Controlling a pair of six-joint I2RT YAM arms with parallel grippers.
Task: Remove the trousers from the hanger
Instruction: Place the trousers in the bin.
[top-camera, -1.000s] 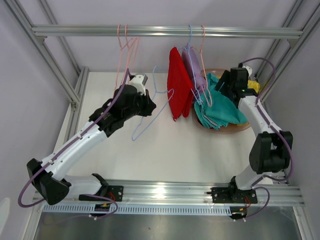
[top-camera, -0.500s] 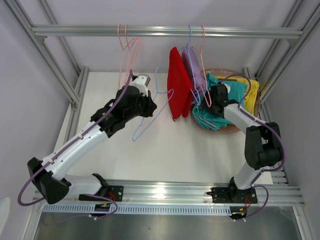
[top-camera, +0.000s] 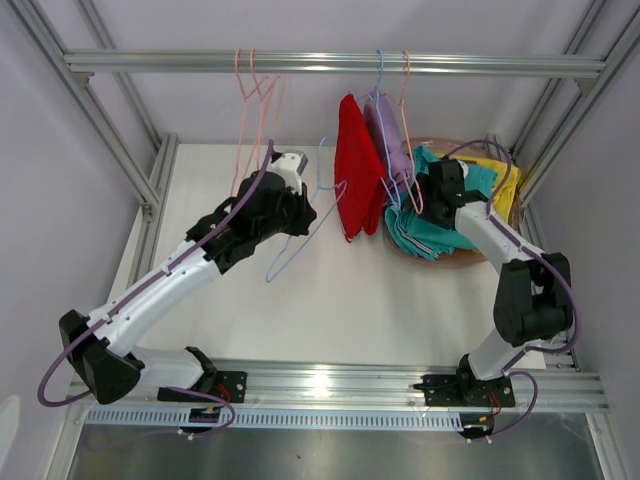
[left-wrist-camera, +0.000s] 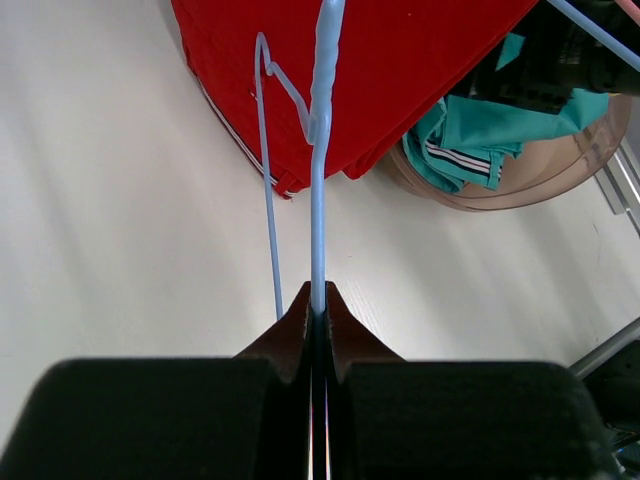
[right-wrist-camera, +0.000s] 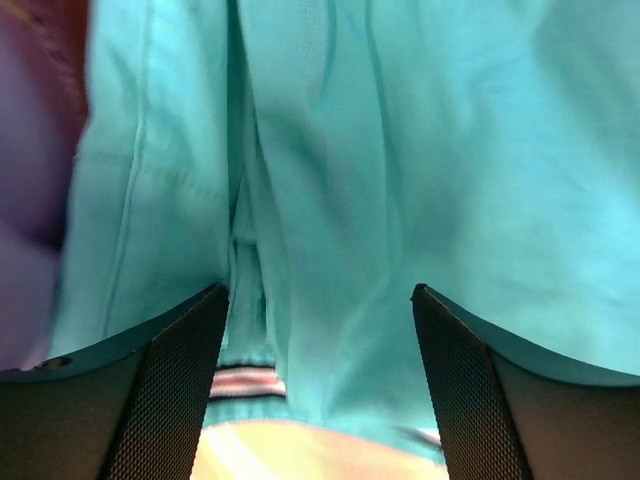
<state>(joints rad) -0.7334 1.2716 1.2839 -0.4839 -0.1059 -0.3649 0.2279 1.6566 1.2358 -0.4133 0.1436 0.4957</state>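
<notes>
Hanging just left of the tub (left-wrist-camera: 540, 175): red trousers (top-camera: 355, 180), lavender trousers (top-camera: 392, 150) | in tub: teal trousers (right-wrist-camera: 400, 150), yellow trousers (top-camera: 497, 175) at its far side | right gripper (right-wrist-camera: 320, 300) over tub, jaws wide, teal cloth right before them, nothing pinched | left gripper (left-wrist-camera: 317, 300) well left of tub, clamped on blue hanger (left-wrist-camera: 318, 220), red trousers just beyond.

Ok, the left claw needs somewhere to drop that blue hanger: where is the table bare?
Bare table shows in the near middle, bordered by the blue hanger, the tub and the front rail, and at the back left under the pink hangers. The back right is crowded: red trousers, tub, right claw.
</notes>
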